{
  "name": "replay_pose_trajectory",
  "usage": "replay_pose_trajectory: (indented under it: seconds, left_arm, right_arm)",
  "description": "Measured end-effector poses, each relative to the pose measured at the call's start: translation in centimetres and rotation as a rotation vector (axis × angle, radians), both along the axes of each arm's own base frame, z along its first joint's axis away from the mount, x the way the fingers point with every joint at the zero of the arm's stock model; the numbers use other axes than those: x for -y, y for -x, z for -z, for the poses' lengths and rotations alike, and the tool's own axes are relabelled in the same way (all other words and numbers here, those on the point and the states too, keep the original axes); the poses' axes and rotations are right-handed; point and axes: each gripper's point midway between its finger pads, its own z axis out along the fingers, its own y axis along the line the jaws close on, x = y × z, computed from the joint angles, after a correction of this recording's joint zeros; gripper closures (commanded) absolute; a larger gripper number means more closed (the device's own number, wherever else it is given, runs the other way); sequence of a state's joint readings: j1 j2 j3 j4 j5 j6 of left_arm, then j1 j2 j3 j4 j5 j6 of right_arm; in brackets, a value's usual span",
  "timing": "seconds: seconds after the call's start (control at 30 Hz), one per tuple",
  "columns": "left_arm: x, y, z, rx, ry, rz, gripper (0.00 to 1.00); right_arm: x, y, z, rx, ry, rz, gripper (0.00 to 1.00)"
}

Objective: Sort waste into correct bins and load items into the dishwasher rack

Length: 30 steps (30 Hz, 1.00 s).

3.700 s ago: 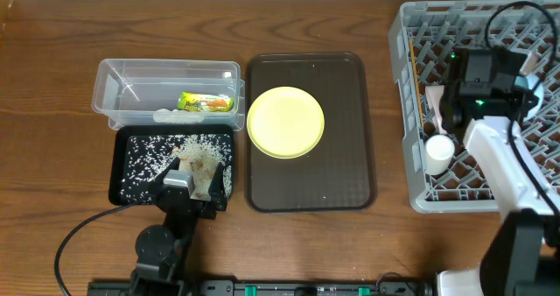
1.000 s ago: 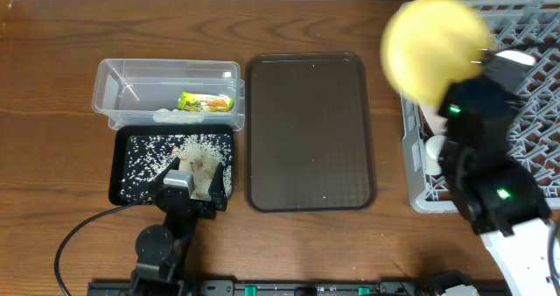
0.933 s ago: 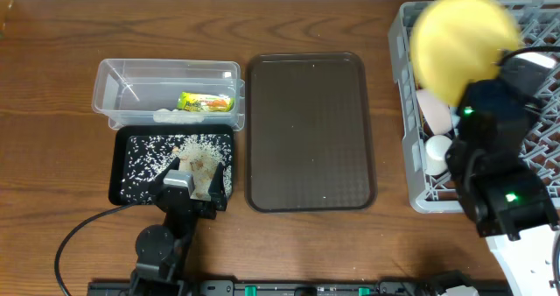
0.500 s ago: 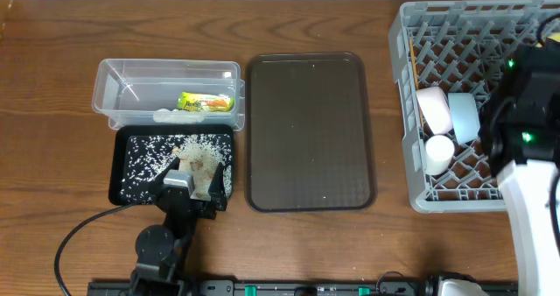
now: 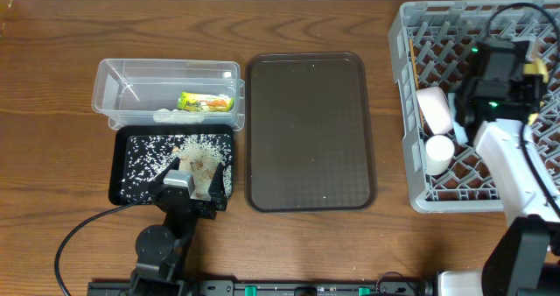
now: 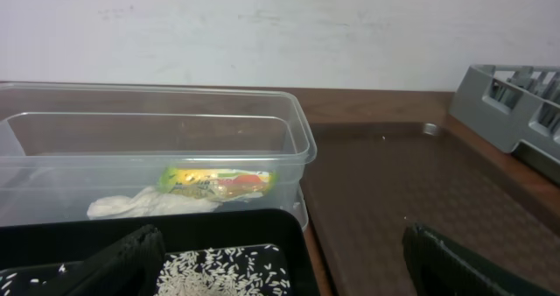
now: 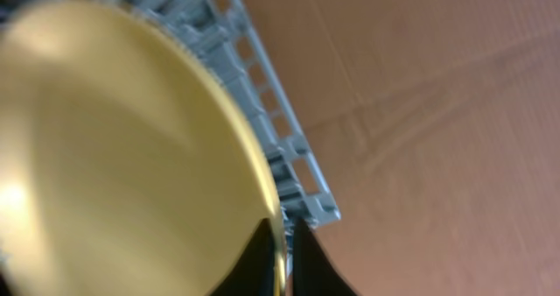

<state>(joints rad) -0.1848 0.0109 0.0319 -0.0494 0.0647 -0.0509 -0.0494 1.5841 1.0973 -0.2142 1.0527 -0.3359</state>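
Right gripper (image 7: 282, 248) pinching yellow plate (image 7: 122, 156) rim at rack (image 7: 297, 178), pinkish-white bowl (image 5: 435, 109) nearby; left gripper (image 6: 280, 261) spread above black tray (image 6: 219, 222).

The right arm (image 5: 512, 169) is wearing a smooth white shell along its long link. The wrist block (image 5: 499, 73) is showing matte black, boxy and hard-edged, with small green lights (image 5: 490, 104) glowing on it. A thin black cable (image 5: 512, 8) is looping off its top. The left arm (image 5: 162, 239) is showing black all over, with a round joint and a grey square cap (image 5: 178, 182). A black cord (image 5: 96, 213) is trailing from it. Its fingers (image 6: 114, 265) are looking black and tapered, and the right arm's fingertips (image 7: 258, 261) are looking dark and tapered.
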Motion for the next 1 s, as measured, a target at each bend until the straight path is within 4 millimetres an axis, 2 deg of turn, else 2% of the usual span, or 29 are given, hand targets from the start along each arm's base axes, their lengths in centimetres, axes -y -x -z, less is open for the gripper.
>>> replay_pose_trajectory:
  seconds: [0.07, 0.2, 0.3, 0.47, 0.6, 0.7, 0.8, 0.9, 1.0]
  left_arm:
    - [0.0, 0.0, 0.0, 0.000, 0.000, 0.000, 0.11]
    - [0.0, 0.0, 0.0, 0.000, 0.000, 0.000, 0.11]
    - [0.0, 0.0, 0.0, 0.000, 0.000, 0.000, 0.11]
    - [0.0, 0.0, 0.0, 0.000, 0.000, 0.000, 0.10]
    - [0.0, 0.0, 0.0, 0.000, 0.000, 0.000, 0.11]
    - [0.0, 0.0, 0.0, 0.000, 0.000, 0.000, 0.11]
    - [0.0, 0.0, 0.0, 0.000, 0.000, 0.000, 0.10]
    - [0.0, 0.0, 0.0, 0.000, 0.000, 0.000, 0.10]
    - [0.0, 0.0, 0.0, 0.000, 0.000, 0.000, 0.10]
  right_arm:
    - [-2.0, -0.9, 0.2, -0.016, 0.004, -0.059, 0.57]
    - [-5.9, -2.0, 0.4, -0.043, 0.008, -0.159, 0.39]
    - [-8.3, -2.0, 0.9, -0.068, 0.000, -0.214, 0.31]
    - [-12.9, -0.4, 0.6, -0.061, -0.090, -0.326, 0.28]
    - [-18.9, 2.3, -0.8, 0.015, -0.335, -0.520, 0.21]
    - [-23.9, 4.7, -2.2, 0.102, -0.633, -0.671, 0.01]
    - [-29.9, 7.4, -4.3, 0.158, -0.994, -0.848, 0.01]
    - [-33.6, 9.6, -5.5, 0.134, -1.210, -0.953, 0.01]
    - [-35.7, 11.3, -6.1, 0.085, -1.354, -1.008, 0.01]
